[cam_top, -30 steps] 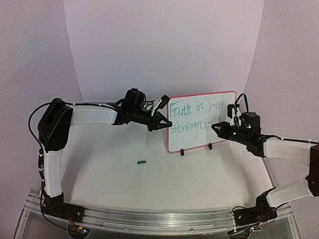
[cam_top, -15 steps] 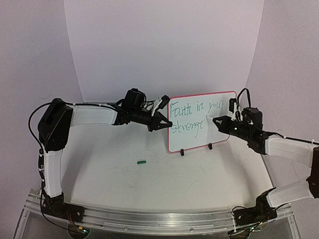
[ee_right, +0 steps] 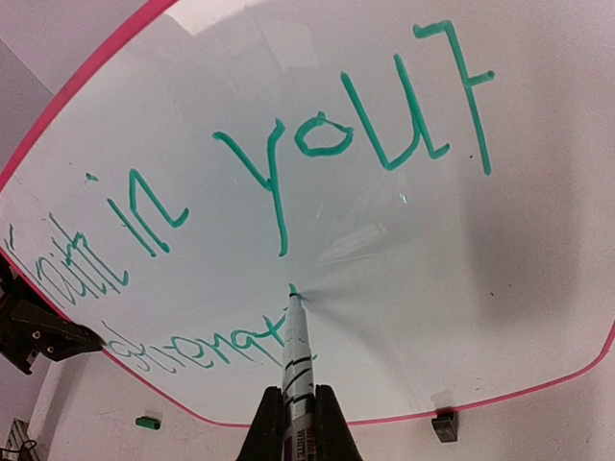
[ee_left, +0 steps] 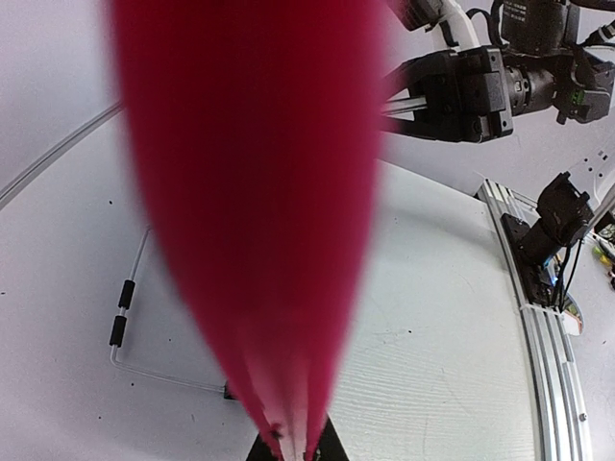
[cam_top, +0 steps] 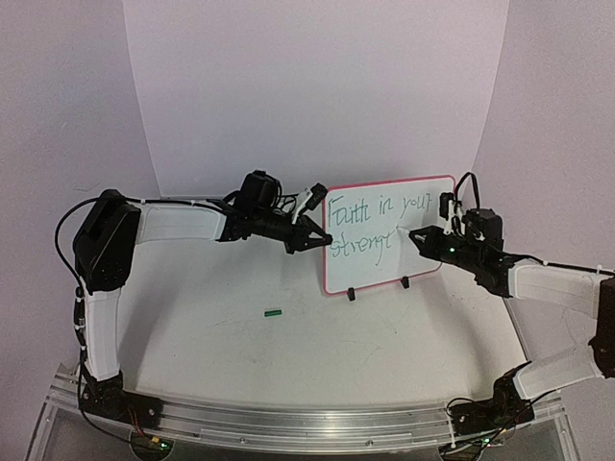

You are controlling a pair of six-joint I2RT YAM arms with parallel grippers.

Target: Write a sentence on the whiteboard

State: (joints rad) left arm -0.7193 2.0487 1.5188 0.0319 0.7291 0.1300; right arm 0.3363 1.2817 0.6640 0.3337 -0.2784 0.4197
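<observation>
At the near edge of the bench [cam_top: 288,355], a metal rail [cam_top: 288,418] carries both arm bases. Farther in, a small green object [cam_top: 274,312] lies alone on the white surface, left of centre and well apart from everything else.

Beyond it, toward the right, the whiteboard [cam_top: 384,271] stands upright on its two black feet [cam_top: 352,295], its written face toward the arms. The left end effector [cam_top: 312,235] reaches in from the left and is closed on the board's left edge. In the left wrist view the red-pink rim runs as a blurred band straight down into the fingers [ee_left: 322,449].

The right end effector [ee_right: 296,423] comes in from the right and is clamped narrowly around a green marker [ee_right: 296,351], which points at the board. The marker's tip meets its own reflection on the white surface, at the end of the lower line of writing.

On the board the sentence [cam_top: 370,226] stands in thin green letters. The upper line reads "Faith in your". The lower line begins "streng", and its last letters are hard to read.

Behind the board a plain white backdrop [cam_top: 307,96] curves upward.
</observation>
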